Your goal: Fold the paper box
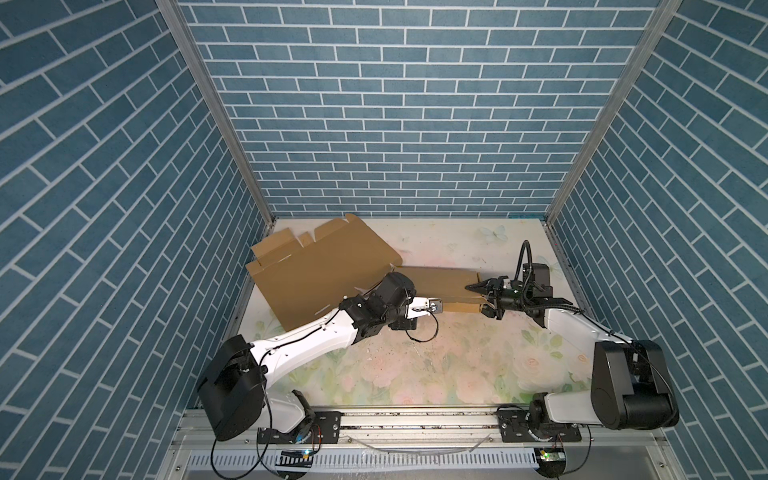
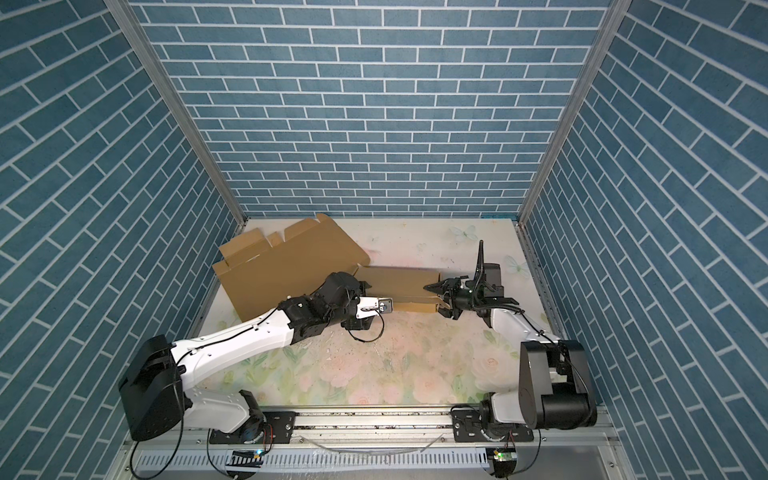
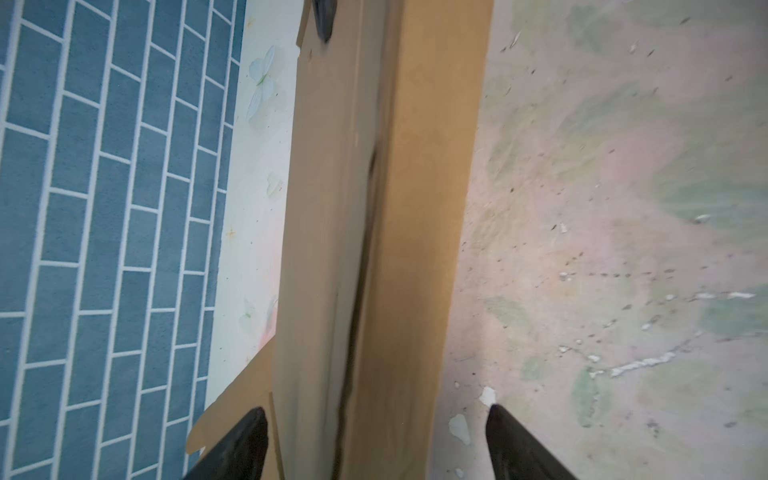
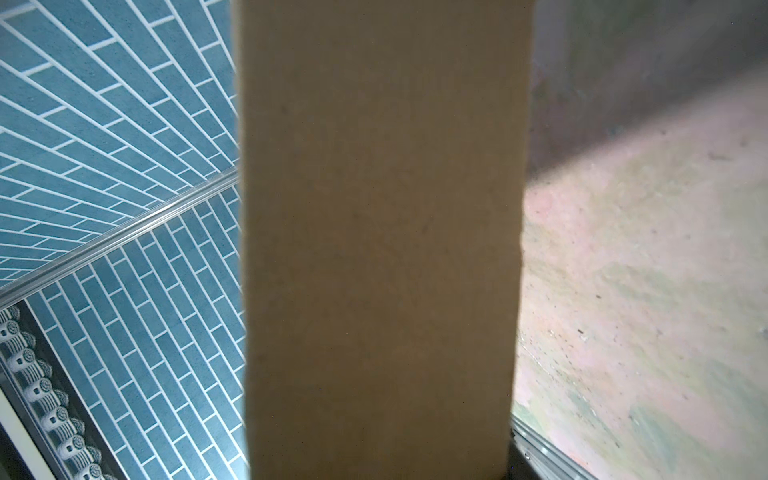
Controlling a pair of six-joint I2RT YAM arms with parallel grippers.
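Left end effector (image 3: 376,415) wide, astride folded strip of box (image 1: 324,270) on bench (image 1: 415,365). Right end effector (image 1: 482,298) straddles box end; grip: cannot tell.

You see the paper box (image 3: 374,249), a folded cardboard strip, running away from the left gripper (image 3: 376,444), its dark fingers (image 3: 245,440) spread wide either side, between floral table (image 3: 602,208) and blue brick wall (image 3: 104,208)

Nothing can be read in any view: the paper box (image 1: 324,270), at ten o'clock on the table (image 1: 457,361), is plain brown, and the walls (image 1: 415,124) carry only a brick pattern.
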